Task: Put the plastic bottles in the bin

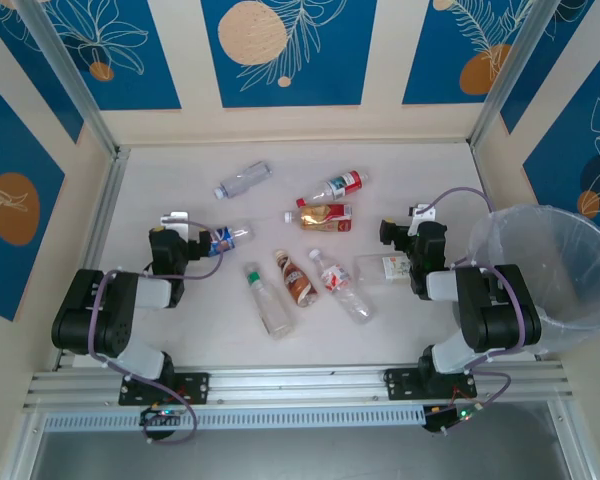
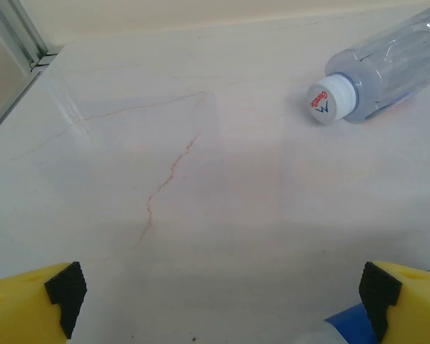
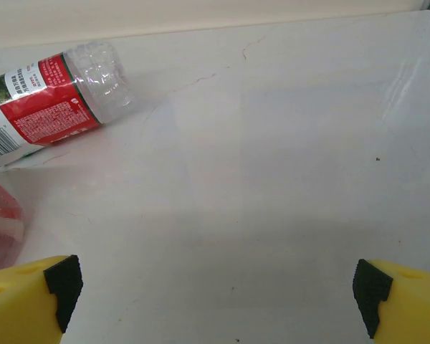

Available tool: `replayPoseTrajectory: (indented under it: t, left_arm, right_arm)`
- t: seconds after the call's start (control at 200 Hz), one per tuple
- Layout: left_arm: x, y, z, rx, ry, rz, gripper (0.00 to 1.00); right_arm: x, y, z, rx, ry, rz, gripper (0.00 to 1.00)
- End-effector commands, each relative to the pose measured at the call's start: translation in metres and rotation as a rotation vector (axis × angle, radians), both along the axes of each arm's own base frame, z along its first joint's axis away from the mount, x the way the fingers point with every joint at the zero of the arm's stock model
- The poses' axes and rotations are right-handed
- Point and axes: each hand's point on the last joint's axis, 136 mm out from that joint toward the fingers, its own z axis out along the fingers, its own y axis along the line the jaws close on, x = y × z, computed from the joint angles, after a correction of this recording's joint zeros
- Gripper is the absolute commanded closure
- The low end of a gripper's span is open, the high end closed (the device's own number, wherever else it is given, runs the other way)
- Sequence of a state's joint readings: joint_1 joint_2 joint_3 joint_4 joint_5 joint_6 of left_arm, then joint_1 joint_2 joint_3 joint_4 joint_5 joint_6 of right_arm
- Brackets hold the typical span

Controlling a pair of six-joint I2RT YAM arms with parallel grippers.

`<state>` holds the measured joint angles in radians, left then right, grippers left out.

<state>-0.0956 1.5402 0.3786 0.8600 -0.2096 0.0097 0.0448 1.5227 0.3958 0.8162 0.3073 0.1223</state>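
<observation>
The left tool (image 2: 220, 290) and right tool (image 3: 216, 288) are hanging apart, empty. The bottles (image 1: 273, 305) are lying loose; an off-centre pinch could roll one away.

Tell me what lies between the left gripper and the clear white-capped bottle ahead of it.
The stretch is bare tabletop, as the left wrist view shows, from the left gripper to the clear bottle.
</observation>
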Motion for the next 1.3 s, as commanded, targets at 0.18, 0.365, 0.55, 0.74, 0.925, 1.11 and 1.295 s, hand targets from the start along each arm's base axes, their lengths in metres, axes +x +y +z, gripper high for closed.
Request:
replayPoseTrajectory:
  t: [0.18, 0.365, 0.55, 0.74, 0.925, 1.11, 1.295]
  left_arm:
    - [0.002, -0.003, 0.005, 0.001, -0.018, -0.023, 0.01]
    - [0.002, -0.003, 0.005, 0.001, -0.017, -0.023, 0.01]
    - [0.002, -0.003, 0.005, 0.001, -0.017, -0.023, 0.01]
    - [0.002, -0.003, 0.005, 0.001, -0.015, -0.021, 0.01]
    - [0.002, -0.003, 0.004, 0.001, -0.013, -0.022, 0.01]
    - [0.003, -0.006, 0.007, 0.001, -0.006, -0.042, 0.01]
    - [0.002, -0.011, 0.018, 0.009, 0.004, -0.071, 0.01]
  right_arm:
    - [0.002, -0.005, 0.007, 0.02, -0.04, -0.029, 0.01]
    - [0.001, -0.005, 0.007, 0.02, -0.039, -0.028, 0.01]
    - [0.002, -0.005, 0.008, 0.02, -0.04, -0.028, 0.01]
    - [0.002, -0.005, 0.007, 0.02, -0.04, -0.028, 0.01]
    - [0.002, -0.005, 0.007, 0.029, -0.036, -0.023, 0.01]
    - [0.003, 0.007, 0.009, 0.038, -0.029, 0.059, 0.01]
    - [-0.002, 0.027, 0.022, 0.016, -0.033, 0.17, 0.01]
